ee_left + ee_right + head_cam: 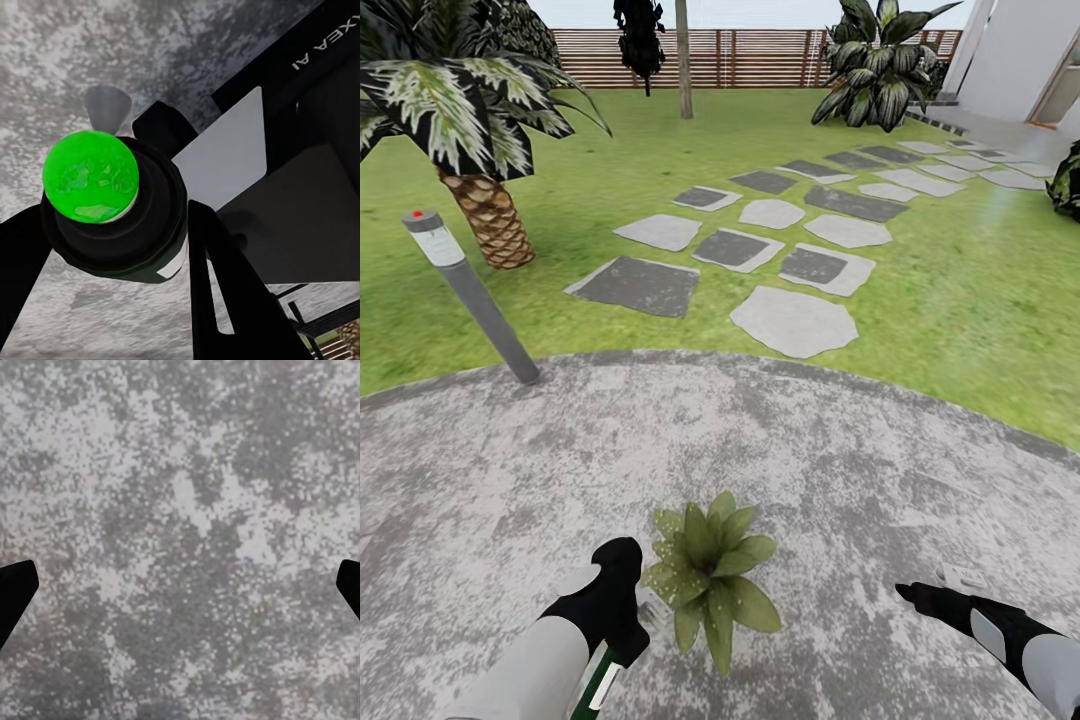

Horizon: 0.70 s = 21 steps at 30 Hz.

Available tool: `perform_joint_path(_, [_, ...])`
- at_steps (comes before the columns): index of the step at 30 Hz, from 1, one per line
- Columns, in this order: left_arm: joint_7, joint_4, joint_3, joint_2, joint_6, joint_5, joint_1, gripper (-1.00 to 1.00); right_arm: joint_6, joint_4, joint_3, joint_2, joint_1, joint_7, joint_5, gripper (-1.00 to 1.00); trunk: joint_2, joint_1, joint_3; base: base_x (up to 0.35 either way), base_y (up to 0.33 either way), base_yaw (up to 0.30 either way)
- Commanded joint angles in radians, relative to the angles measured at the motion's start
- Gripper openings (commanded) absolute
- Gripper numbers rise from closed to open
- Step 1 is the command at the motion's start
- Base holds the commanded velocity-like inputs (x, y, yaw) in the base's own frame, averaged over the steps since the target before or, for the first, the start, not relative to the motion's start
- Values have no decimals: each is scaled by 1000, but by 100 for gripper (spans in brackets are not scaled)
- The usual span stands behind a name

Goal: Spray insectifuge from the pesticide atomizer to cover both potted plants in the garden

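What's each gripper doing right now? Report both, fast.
Left gripper: shut on the pesticide atomizer, beside the potted plant.
Right gripper: open, jaws wide apart over the patio, holding nothing.

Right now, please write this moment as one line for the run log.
left gripper: shut on pesticide atomizer, beside potted plant | right gripper: jaws open, holding nothing, over patio | second pot: unseen

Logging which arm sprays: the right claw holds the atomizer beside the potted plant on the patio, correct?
Not quite: the left claw holds the atomizer, as the head view shows. The right claw is open. It is beside the potted plant on the patio.
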Motion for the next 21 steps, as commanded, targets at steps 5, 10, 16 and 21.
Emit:
perform_joint_path(5, [-10, 0, -2, 0, 5, -10, 0, -100, 5, -1, 7, -1, 0, 2, -11, 100, 0, 0, -5, 11, 0, 91])
perform_joint_path(10, [-10, 9, -2, 0, 5, -11, 0, -100, 5, -1, 7, -1, 0, 2, -11, 100, 0, 0, -10, 0, 0, 157])
perform_joint_path(16, [-10, 58, -1, 1, 5, -12, 0, -100, 5, -1, 7, -1, 0, 1, -11, 100, 0, 0, -11, 0, 0, 39])
perform_joint_path(21, [-8, 63, 0, 5, 5, -16, 0, -100, 5, -1, 7, -1, 0, 1, -11, 100, 0, 0, -11, 0, 0, 2])
